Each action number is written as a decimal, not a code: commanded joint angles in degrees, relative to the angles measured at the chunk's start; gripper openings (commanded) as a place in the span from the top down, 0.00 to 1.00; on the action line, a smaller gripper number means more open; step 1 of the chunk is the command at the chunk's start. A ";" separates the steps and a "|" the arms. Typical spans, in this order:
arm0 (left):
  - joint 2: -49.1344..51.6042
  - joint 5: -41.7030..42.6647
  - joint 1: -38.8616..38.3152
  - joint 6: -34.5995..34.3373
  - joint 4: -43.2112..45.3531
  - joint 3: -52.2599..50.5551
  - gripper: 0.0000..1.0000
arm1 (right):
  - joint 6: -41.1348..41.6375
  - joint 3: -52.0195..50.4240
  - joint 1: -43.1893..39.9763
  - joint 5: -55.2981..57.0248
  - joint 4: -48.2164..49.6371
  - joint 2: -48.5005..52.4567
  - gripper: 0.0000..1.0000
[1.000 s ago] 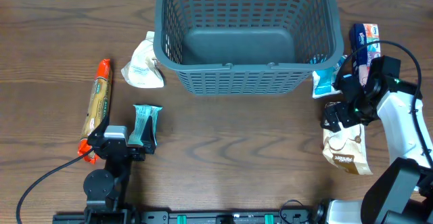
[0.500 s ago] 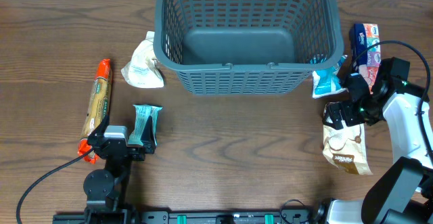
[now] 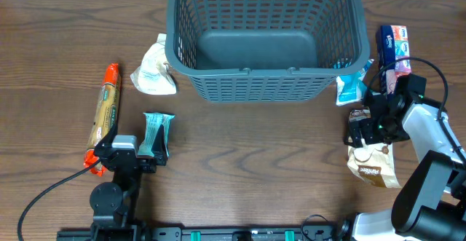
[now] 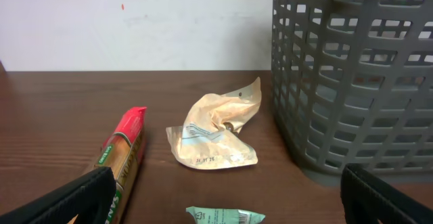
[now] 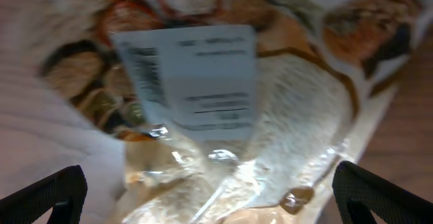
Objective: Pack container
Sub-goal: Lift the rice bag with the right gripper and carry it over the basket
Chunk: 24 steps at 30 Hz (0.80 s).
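Observation:
The dark grey lattice container (image 3: 266, 41) stands at the back centre, empty; its wall fills the right of the left wrist view (image 4: 358, 82). My left gripper (image 3: 125, 153) rests at the front left, open, with a small teal packet (image 3: 156, 134) on the table below it. My right gripper (image 3: 368, 130) is open, directly over a beige snack bag (image 3: 373, 161), which fills the right wrist view (image 5: 223, 102), blurred, between the fingers.
A long orange-and-red package (image 3: 104, 113) lies at the left (image 4: 122, 160). A crumpled cream wrapper (image 3: 153, 73) lies by the container's left corner (image 4: 216, 132). A light-blue packet (image 3: 351, 88) and a blue-red package (image 3: 393, 48) lie at the right.
My right gripper has moved down over the top of the beige snack bag. The left arm has not moved.

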 commanded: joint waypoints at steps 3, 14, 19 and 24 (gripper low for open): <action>-0.42 0.44 -0.17 0.35 -1.90 -1.07 0.01 | 3.58 -0.22 -0.39 3.02 0.55 0.28 0.01; -0.42 0.44 -0.17 0.35 -1.90 -1.07 0.01 | 5.35 -4.07 -0.39 1.84 5.40 0.28 0.01; -0.42 0.44 -0.17 0.35 -1.90 -1.07 0.01 | 5.79 -6.08 -0.39 0.61 8.48 0.28 0.01; -0.42 0.44 -0.17 0.35 -1.90 -1.07 0.01 | 5.79 -7.91 -0.39 -2.84 10.75 0.28 0.01</action>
